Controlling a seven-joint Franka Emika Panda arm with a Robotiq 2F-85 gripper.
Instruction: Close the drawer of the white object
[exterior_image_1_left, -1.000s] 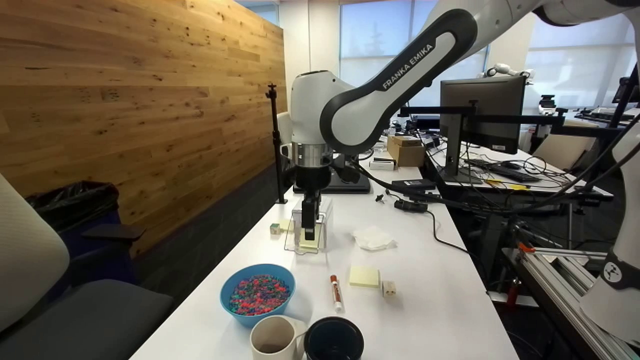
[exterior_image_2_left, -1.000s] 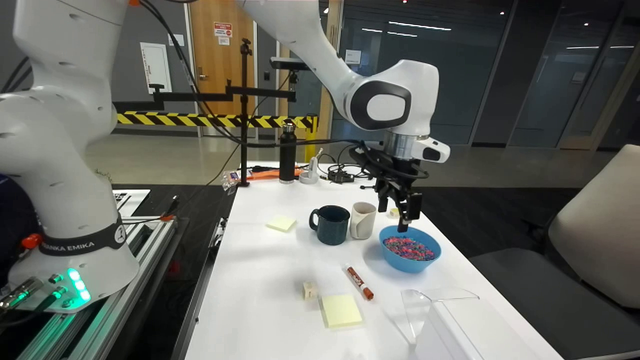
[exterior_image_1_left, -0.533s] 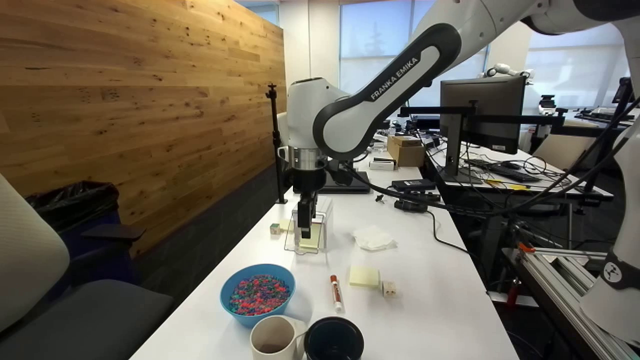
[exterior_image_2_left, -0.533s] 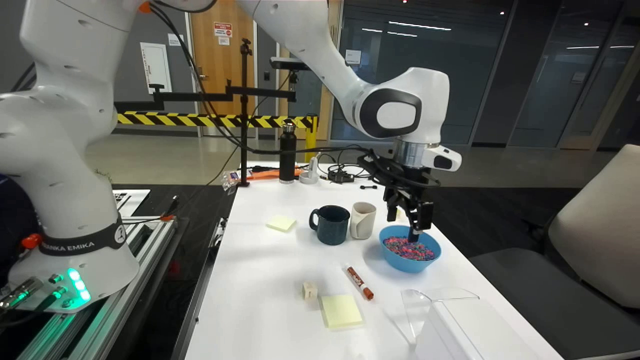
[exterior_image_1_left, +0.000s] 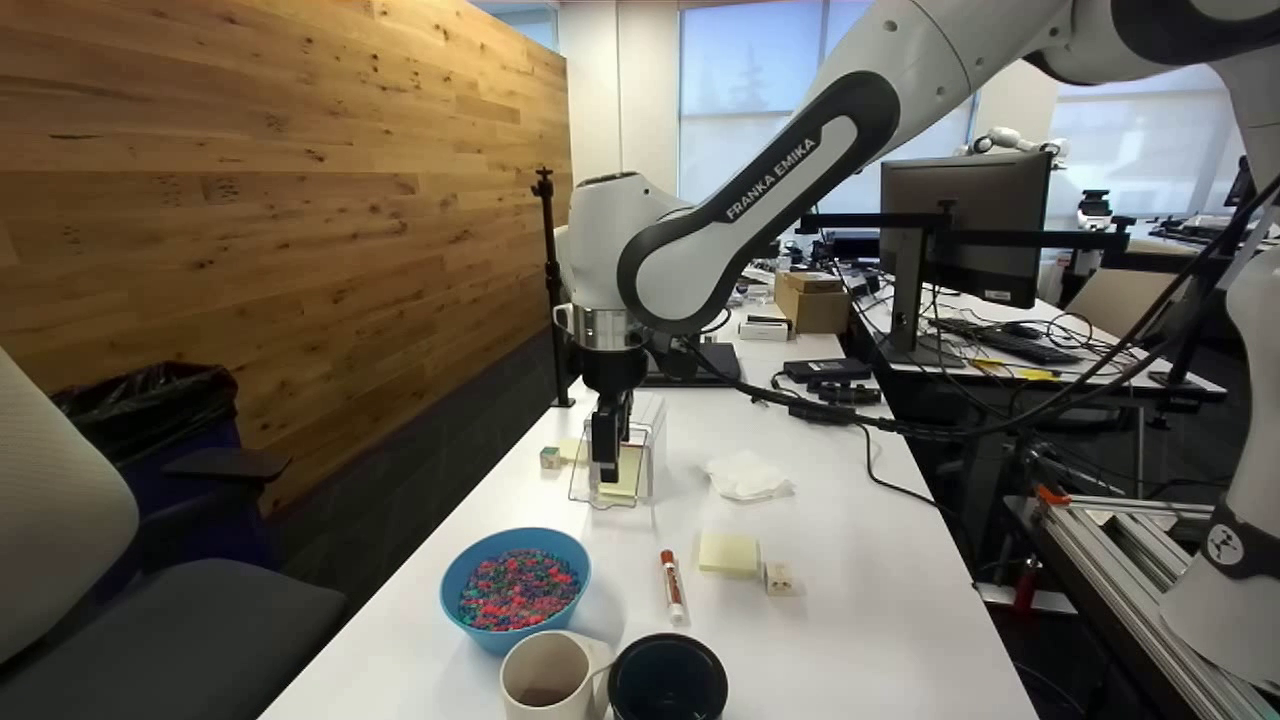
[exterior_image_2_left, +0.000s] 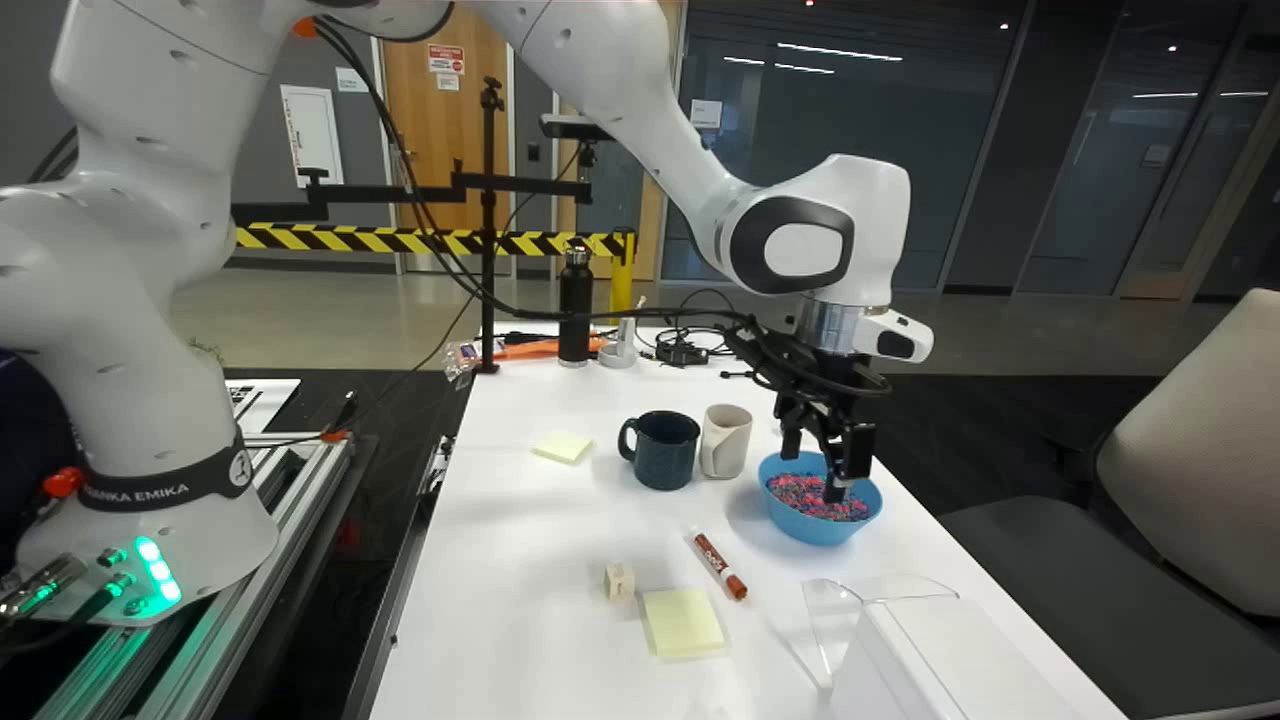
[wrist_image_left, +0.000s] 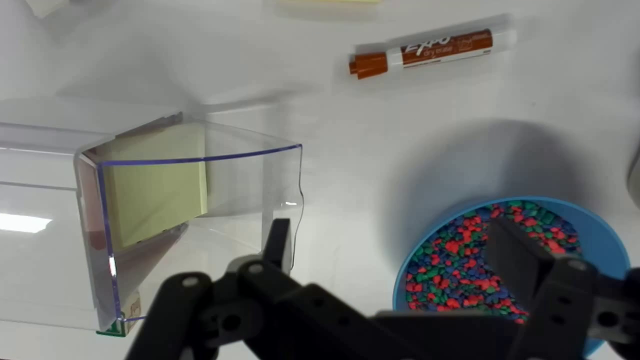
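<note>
The white object is a white box (wrist_image_left: 40, 260) at the left of the wrist view; it also shows in both exterior views (exterior_image_1_left: 652, 410) (exterior_image_2_left: 985, 665). Its clear drawer (wrist_image_left: 235, 185) is pulled out, with a yellow note pad (wrist_image_left: 160, 180) inside. The drawer also shows in both exterior views (exterior_image_1_left: 590, 500) (exterior_image_2_left: 832, 615). My gripper (wrist_image_left: 397, 245) is open and empty, pointing down. In the wrist view one finger overlaps the drawer's front end and the other overlaps the blue bowl. The gripper also shows in both exterior views (exterior_image_1_left: 612, 465) (exterior_image_2_left: 815, 472). It does not touch the drawer.
The blue bowl (wrist_image_left: 607, 240) of coloured bits stands in front of the drawer. A brown marker (wrist_image_left: 440, 52) lies nearby. A yellow pad (exterior_image_1_left: 728, 553), a small wooden cube (exterior_image_1_left: 777, 577), a beige mug (exterior_image_1_left: 545, 670) and a dark mug (exterior_image_1_left: 668, 680) are on the table.
My gripper has come down and shifted left in an exterior view, right in the matching exterior view. The drawer, box and bowl have not moved.
</note>
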